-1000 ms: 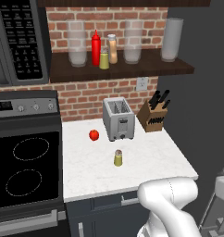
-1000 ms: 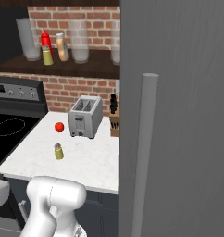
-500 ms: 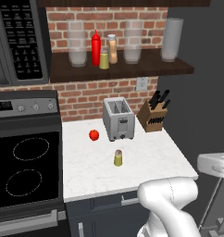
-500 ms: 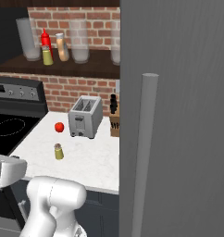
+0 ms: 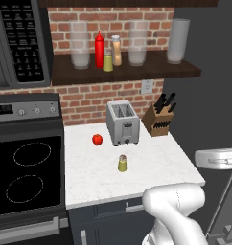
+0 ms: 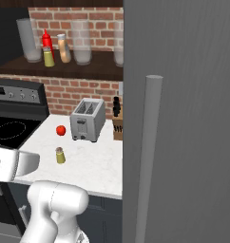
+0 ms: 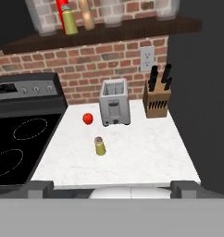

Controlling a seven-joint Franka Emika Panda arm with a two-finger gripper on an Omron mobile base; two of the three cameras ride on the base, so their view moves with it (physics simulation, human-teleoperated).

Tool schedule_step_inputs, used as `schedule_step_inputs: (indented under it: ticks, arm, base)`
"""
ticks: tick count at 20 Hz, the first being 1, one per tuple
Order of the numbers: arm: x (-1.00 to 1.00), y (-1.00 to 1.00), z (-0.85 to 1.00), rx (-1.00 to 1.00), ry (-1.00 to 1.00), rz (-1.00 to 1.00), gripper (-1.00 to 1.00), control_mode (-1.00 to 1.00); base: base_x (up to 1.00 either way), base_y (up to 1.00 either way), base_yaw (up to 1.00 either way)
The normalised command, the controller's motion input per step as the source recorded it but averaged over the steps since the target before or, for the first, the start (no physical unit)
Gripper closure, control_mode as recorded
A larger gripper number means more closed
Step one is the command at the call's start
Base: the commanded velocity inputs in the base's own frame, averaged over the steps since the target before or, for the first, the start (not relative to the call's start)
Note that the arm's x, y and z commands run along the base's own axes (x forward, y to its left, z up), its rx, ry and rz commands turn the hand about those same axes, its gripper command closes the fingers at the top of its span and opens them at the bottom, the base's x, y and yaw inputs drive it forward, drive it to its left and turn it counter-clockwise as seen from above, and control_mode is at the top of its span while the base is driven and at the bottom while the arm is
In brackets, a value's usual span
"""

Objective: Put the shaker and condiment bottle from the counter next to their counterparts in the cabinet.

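Note:
The shaker [image 5: 122, 163] [image 6: 60, 155] [image 7: 100, 146], squat and yellow-olive, stands alone mid-counter in front of the toaster. The tan condiment bottle [image 5: 117, 50] [image 6: 64, 47] [image 7: 87, 16] stands on the dark wooden cabinet shelf [image 5: 151, 72] [image 6: 22, 66] beside the counterparts: the red squeeze bottle [image 5: 99, 48] [image 6: 47, 39] and a small yellow-green shaker [image 5: 108, 61] [image 6: 49, 58] [image 7: 70, 25]. My gripper [image 7: 113, 189] is open and empty, pulled back off the counter's front edge and facing the shaker from well away. The white hand [image 5: 217, 158] [image 6: 12, 163] hovers well above counter height.
A silver toaster [image 5: 122, 123], a tomato [image 5: 97, 139] and a knife block [image 5: 158, 119] sit at the back of the white counter [image 5: 156, 162]. The stove [image 5: 22, 177] is left, the microwave [image 5: 17, 43] above it. Clear glass jars [image 5: 80, 45] share the shelf. A grey fridge door [image 6: 183, 118] stands to the right.
My white hand has risen into both base views beside the counter. The shaker, bottles and other things have not moved.

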Motion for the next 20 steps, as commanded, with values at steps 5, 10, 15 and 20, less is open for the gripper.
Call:
schedule_step_inputs:
  ticks: [5,10,15,20]
  arm:
    - [0.03,0.00,-0.41,0.00,-0.15,0.02,-1.00,-1.00]
    - [0.00,0.00,-0.32,0.00,-0.16,0.01,-1.00,-1.00]
    - [0.00,0.00,-0.22,0.00,-0.13,0.00,-1.00,-1.00]
    - [0.00,0.00,0.00,0.00,-0.02,0.00,-1.00,-1.00]
  base:
    - [0.00,0.00,0.00]
    - [0.00,0.00,0.00]
    - [0.00,0.00,0.00]
    - [0.00,0.00,0.00]
